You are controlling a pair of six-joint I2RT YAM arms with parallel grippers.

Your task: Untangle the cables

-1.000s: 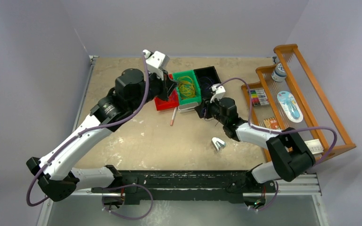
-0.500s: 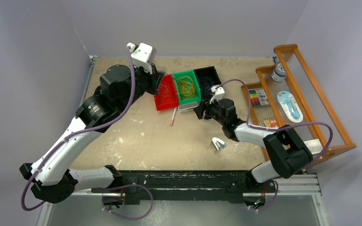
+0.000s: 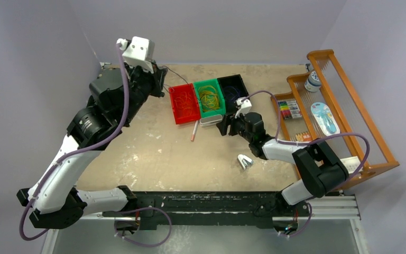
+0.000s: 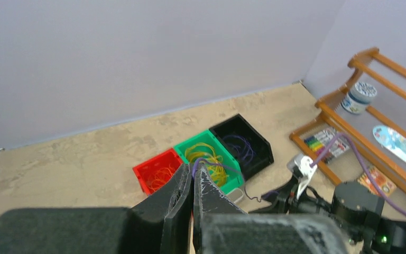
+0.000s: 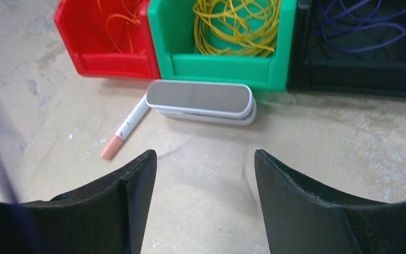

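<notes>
Left gripper (image 4: pixel 193 168): fingers pressed together, pinching a thin dark purple cable (image 4: pixel 206 159) at the tips. The gripper is raised above the table (image 3: pixel 153 153), to the left of the green bin (image 5: pixel 219 66). From the fingertips the cable trails across toward the bins; where its far end lies cannot be told.

Right gripper (image 5: pixel 205 159): fingers spread apart, nothing between them. It sits low over the table just in front of the green bin, pointed at it.

Green bin: holds a loose coil of yellow cables (image 5: pixel 232 32). The red bin (image 5: pixel 116 61) touches its left side and holds red-orange cables (image 5: pixel 119 24). The black bin (image 5: pixel 359 71) touches its right side and holds more purple loops (image 5: pixel 359 26).

A flat white case (image 5: pixel 201 100) lies against the front wall of the green bin. A white pen (image 5: pixel 127 127) with an orange tip lies just left of the case, on a slant. A small metal clip (image 3: pixel 245 162) lies well in front of the green bin. A wooden rack (image 3: pixel 349 95) stands well to its right.
</notes>
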